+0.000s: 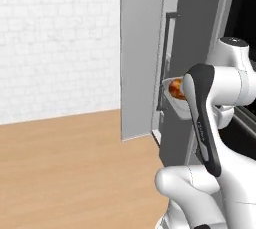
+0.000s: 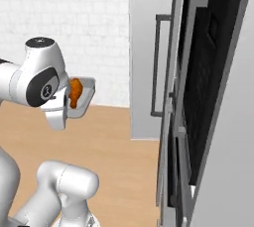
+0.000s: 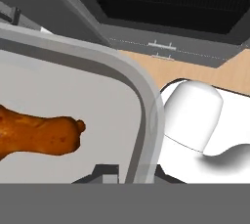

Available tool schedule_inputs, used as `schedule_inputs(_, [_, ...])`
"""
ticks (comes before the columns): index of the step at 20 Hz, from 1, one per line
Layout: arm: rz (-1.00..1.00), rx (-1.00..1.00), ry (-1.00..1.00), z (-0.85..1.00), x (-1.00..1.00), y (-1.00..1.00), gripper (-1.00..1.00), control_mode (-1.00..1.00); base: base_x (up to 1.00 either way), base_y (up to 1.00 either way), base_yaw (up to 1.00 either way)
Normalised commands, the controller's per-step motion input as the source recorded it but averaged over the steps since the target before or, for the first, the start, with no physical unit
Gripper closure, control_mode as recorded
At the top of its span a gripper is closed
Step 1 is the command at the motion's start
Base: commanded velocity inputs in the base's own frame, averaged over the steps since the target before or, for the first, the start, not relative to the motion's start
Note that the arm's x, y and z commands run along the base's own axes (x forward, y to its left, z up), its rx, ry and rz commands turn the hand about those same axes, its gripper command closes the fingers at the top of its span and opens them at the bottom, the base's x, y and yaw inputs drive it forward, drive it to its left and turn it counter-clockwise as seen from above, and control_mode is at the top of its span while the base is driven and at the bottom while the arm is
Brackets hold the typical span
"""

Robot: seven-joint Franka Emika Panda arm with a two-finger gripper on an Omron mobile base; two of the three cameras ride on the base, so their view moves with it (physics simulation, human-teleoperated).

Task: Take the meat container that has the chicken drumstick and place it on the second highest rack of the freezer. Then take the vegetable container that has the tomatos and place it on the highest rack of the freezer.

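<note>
The meat container (image 2: pixel 85 96) is a light-grey tray held up in the air and level. The orange-brown chicken drumstick (image 2: pixel 75 92) lies in it. In the hand view my gripper (image 3: pixel 134 173) is shut on the container's rim (image 3: pixel 144 105), with the drumstick (image 3: pixel 39 136) just left of the fingers. From the left base view the container (image 1: pixel 172 98) and drumstick (image 1: pixel 175 88) peek out behind my forearm, close to the freezer (image 1: pixel 137 53) and its dark bar handle (image 1: pixel 169 58). The freezer's racks and the vegetable container with the tomatos are out of view.
Black wall ovens (image 2: pixel 208 72) stand right of the freezer (image 2: pixel 146 47), with its handle (image 2: pixel 156 67) between. A white brick wall (image 1: pixel 55 38) and bare wooden floor (image 1: pixel 70 168) lie to the left. My own arm (image 1: pixel 202 118) blocks much of the left base view.
</note>
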Motion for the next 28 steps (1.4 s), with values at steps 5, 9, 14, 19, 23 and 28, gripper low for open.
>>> schedule_inputs(5, [0.0,0.0,0.0,0.0,0.0,0.0,1.0,1.0,1.0,0.01,-0.06])
schedule_inputs(9, [0.0,0.0,0.0,0.0,0.0,0.0,1.0,1.0,0.99,0.08,-0.11])
schedule_inputs(14, [0.0,0.0,0.0,0.0,0.0,0.0,1.0,1.0,0.92,0.22,-0.17])
schedule_inputs(19, [0.0,0.0,0.0,0.0,0.0,0.0,1.0,1.0,0.71,0.39,-0.26])
schedule_inputs(23, [0.0,0.0,0.0,0.0,0.0,0.0,1.0,1.0,0.48,0.63,-0.46])
schedule_inputs(28, [0.0,0.0,0.0,0.0,0.0,0.0,1.0,1.0,0.58,0.65,-0.57])
